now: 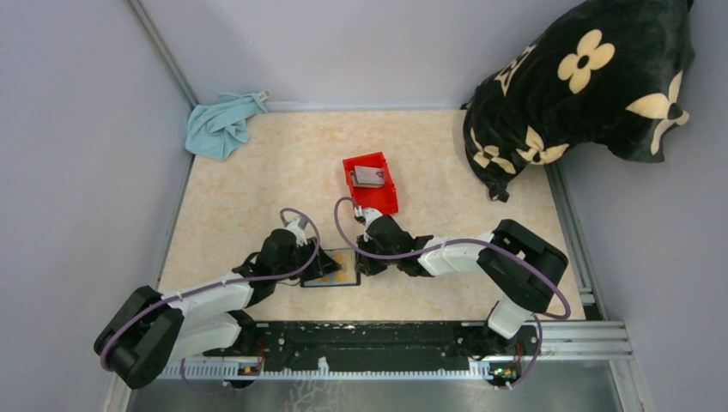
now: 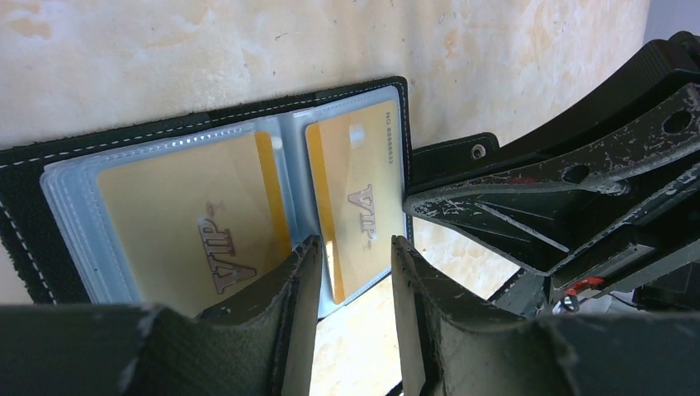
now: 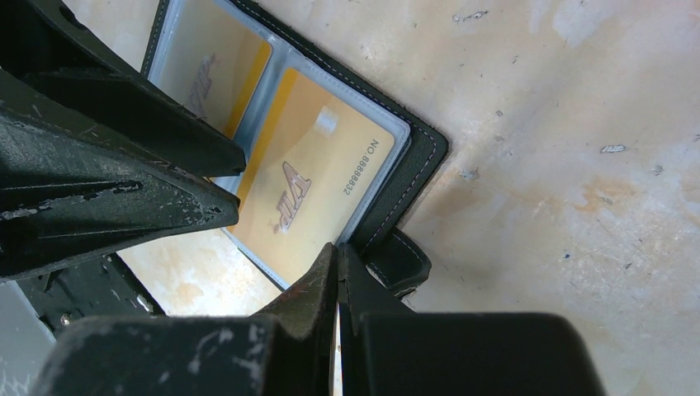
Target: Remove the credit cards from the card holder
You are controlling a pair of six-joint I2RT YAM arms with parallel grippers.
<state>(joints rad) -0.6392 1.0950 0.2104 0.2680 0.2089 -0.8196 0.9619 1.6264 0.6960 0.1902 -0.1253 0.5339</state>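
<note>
1. While lying open at the near side of the table (image 1: 257, 172), the card holder (image 1: 341, 275) runs lengthwise left-right.
2. Left gripper (image 2: 355, 247) stands parted at its credit cards (image 2: 357, 194), perhaps touching.
3. Right gripper (image 3: 338, 252) is closed at its right end.

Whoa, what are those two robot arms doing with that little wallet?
They're emptying an open card holder lying on the table. The right end effector, shut, has its tips at the holder's edge, apparently pinning it. The left end effector, fingers apart, hovers over one of two gold cards still in the clear sleeves. Another card already lies in the red bin behind.
</note>
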